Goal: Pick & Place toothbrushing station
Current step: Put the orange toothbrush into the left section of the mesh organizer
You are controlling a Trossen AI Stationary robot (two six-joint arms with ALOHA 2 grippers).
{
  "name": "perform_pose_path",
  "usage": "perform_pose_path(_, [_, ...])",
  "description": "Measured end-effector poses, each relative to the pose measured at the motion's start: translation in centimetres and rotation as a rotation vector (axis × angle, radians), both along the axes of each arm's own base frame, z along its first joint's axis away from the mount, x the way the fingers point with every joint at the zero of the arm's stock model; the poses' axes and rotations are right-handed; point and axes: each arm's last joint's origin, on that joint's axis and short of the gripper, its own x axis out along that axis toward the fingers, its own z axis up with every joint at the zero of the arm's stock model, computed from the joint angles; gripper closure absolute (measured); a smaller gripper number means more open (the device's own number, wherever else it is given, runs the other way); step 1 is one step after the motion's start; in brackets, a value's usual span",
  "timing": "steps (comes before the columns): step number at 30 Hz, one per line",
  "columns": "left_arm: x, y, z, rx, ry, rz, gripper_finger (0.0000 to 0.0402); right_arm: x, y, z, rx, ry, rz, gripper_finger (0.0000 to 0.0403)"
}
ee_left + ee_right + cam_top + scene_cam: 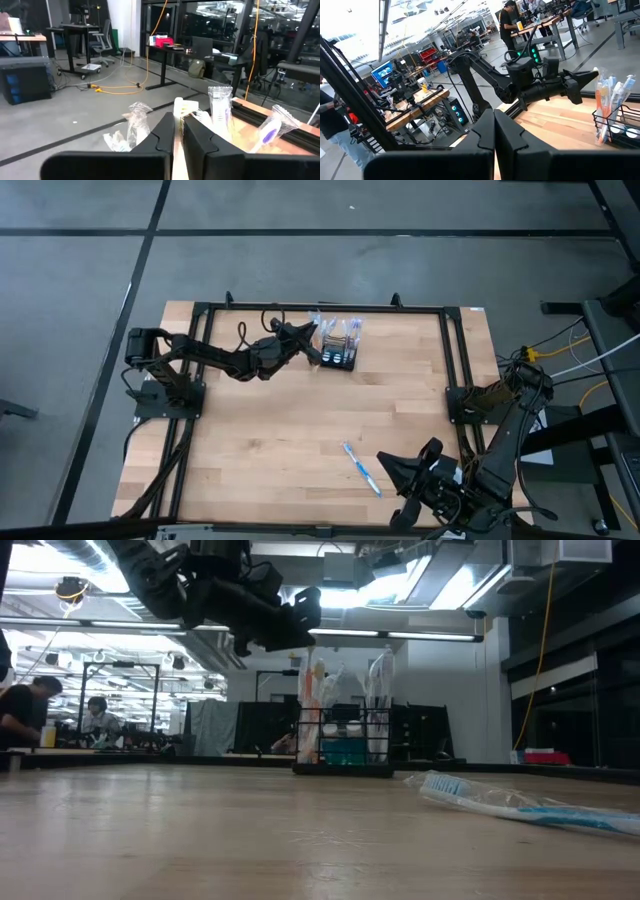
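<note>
Toothbrushing station stands at the surface's twelve o'clock; a wrapped toothbrush lies at five. Left gripper, at the holder's nine o'clock, is pinched on a pale brush; lifting out appears in hand. Right gripper is parked, jaws pressed together.

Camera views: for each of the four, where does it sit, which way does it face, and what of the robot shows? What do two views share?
High view: above the table, looking straight down; both arms show, left gripper at the toothbrushing station, right gripper near a wrapped toothbrush.
Low view: at table-top height, looking across to the station; the left arm shows overhead.
Left wrist view: behind its shut gripper, facing wrapped brushes.
Right wrist view: behind its shut gripper, facing the left arm.
Shared: high and low views both show the station and the toothbrush.
</note>
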Motion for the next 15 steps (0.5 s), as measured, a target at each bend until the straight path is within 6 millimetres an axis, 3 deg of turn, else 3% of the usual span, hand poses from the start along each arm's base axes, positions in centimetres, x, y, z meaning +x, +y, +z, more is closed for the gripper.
perform_pose_path(15, [0.02,-0.15,-0.44,-0.048,0.022,-0.003,0.0391,0.0,0.0,0.0,0.0,0.0,0.0,0.0403])
